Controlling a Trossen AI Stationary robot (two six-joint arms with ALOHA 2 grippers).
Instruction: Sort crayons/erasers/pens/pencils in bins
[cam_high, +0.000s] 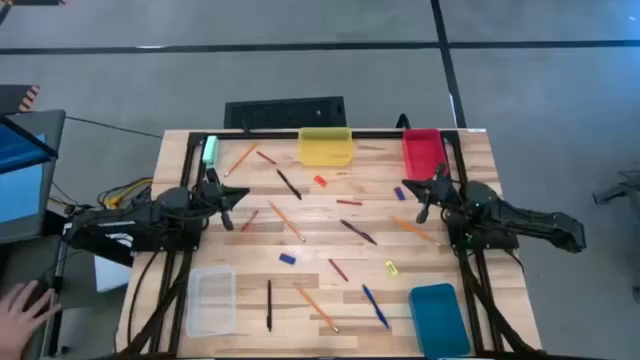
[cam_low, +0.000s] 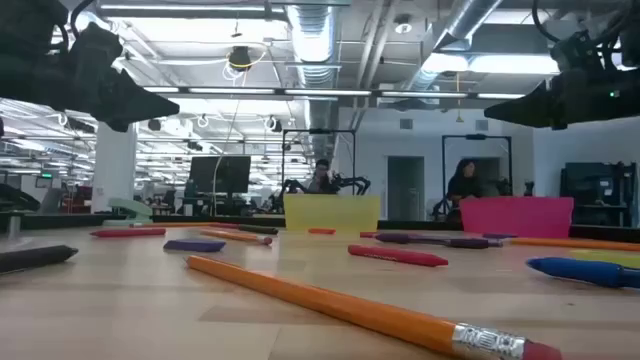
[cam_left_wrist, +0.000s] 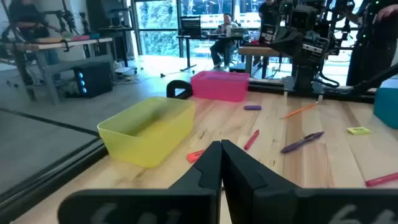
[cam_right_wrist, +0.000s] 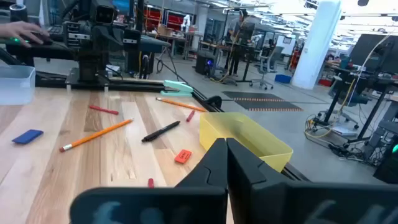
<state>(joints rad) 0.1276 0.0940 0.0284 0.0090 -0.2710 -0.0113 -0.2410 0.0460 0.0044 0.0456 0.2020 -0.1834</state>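
Both claws, left gripper (cam_high: 232, 196) and right gripper (cam_high: 415, 192), are waiting mid-frame, pinched closed and empty, since 4 bins (cam_high: 325, 147) are sitting unfilled.

No writing, label, brand, number or sign can be read in any of the four views, neither on the things on the table nor in the room behind it.
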